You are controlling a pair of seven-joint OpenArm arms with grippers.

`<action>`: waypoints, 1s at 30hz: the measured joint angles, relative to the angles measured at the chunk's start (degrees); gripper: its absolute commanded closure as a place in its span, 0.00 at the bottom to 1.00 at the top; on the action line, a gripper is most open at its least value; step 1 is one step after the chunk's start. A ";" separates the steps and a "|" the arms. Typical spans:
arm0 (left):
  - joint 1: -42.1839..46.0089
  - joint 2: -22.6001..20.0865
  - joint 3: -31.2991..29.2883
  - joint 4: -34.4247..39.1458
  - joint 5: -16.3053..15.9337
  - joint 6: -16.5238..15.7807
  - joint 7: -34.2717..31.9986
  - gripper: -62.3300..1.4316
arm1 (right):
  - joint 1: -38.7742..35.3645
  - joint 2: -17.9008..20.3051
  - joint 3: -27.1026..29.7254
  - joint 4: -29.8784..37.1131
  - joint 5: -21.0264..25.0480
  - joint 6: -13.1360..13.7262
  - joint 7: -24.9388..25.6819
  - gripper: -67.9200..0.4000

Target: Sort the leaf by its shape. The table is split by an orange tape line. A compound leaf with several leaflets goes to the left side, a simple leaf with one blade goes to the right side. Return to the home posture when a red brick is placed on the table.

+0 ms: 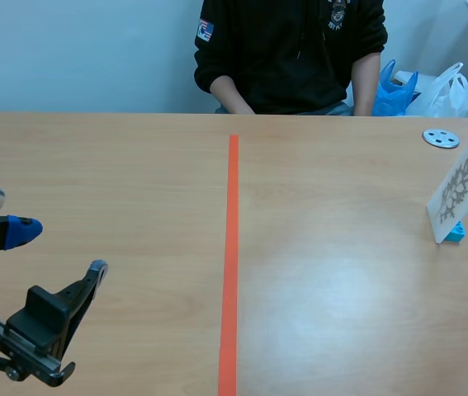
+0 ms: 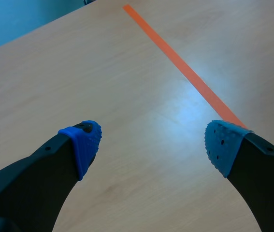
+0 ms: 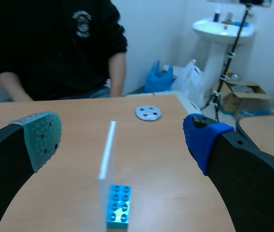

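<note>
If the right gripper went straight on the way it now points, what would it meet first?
Probably the white leaf card, edge-on in its blue brick, straight ahead of the right gripper; the grey disc lies beyond. Depth is unclear.

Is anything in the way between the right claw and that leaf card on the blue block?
Nothing visible is. The leaf card stands edge-on on its blue brick, straight ahead of the open right gripper, with only bare table between. The grey disc lies beyond the card, out of the way.
</note>
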 measured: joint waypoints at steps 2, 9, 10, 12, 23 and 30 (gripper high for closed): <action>0.00 0.00 0.00 0.00 0.00 0.00 -0.46 0.24 | -3.21 0.00 0.00 4.09 -0.07 0.17 0.07 0.24; 0.00 0.00 0.00 0.00 0.00 0.00 -1.29 0.24 | -10.82 0.02 -0.07 11.47 -0.11 10.69 0.07 0.06; 0.00 0.00 0.00 0.00 0.00 0.00 -1.29 0.24 | -11.76 0.02 -0.07 12.02 -0.11 12.92 0.07 0.05; 0.00 0.00 0.00 0.00 0.00 0.00 -1.44 0.24 | -13.77 0.02 -0.07 13.38 -0.15 16.94 -0.22 0.05; 0.00 0.00 0.00 0.00 -0.28 0.00 -2.32 0.22 | -21.42 0.04 -0.07 15.15 -0.31 25.05 -0.42 0.01; -0.17 0.00 0.00 0.00 -2.49 -0.59 -2.51 0.07 | -24.09 0.02 -0.07 15.13 -1.27 25.03 -0.81 0.00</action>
